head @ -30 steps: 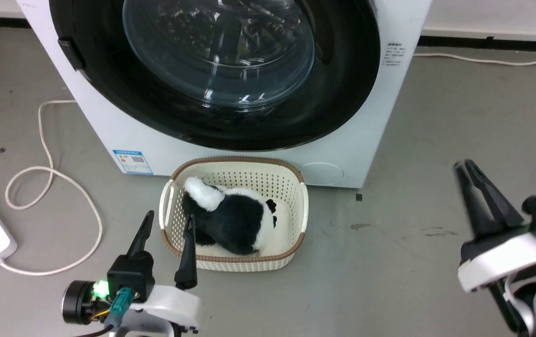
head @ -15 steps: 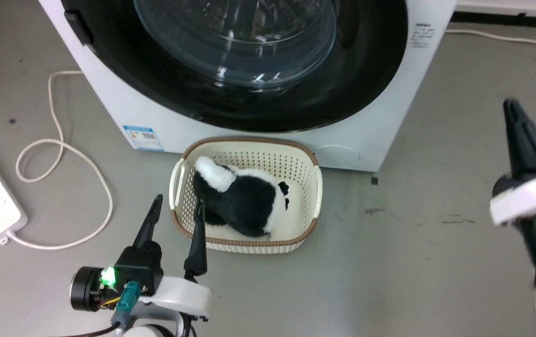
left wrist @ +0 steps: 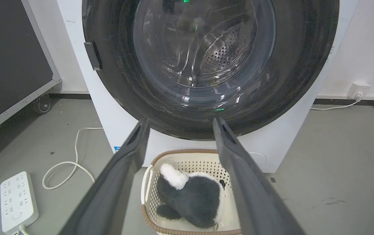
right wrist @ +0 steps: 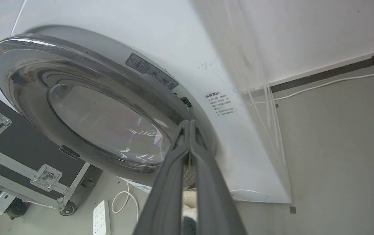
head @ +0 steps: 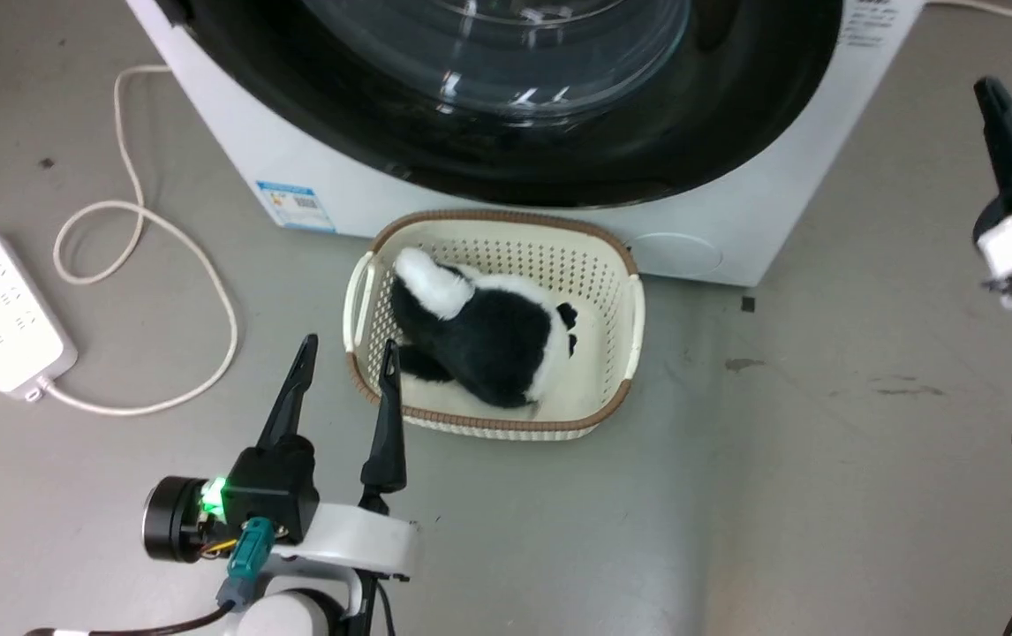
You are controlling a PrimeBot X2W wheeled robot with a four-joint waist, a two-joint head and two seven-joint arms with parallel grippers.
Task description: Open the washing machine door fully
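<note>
The washing machine (head: pixel 294 159) is white, with a small blue sticker (head: pixel 296 205) low on its front. The washing machine door (head: pixel 506 53), a glossy black rim around a bulging glass window, stands ajar, its right edge away from the front. My left gripper (head: pixel 349 344) is open and low over the floor, by the basket's near left corner. In the left wrist view my left gripper (left wrist: pixel 180 121) points at the door (left wrist: pixel 203 58). My right gripper (head: pixel 987 87) is shut, raised to the right of the washer. In the right wrist view my right gripper (right wrist: pixel 188 122) has its tips by the door's (right wrist: pixel 102 120) right edge.
A cream basket (head: pixel 625 265) holding a black and white plush (head: pixel 488 336) stands on the floor right in front of the washer. A white power strip (head: pixel 1 309) and looping cable (head: pixel 197 265) lie left. A black wheeled case (right wrist: pixel 17 153) stands left of the machine.
The camera has moved, shifting the washer up and right in the picture. My right gripper has moved well beyond that shift, beside the washer's right side. The left gripper holds its place by the basket.
</note>
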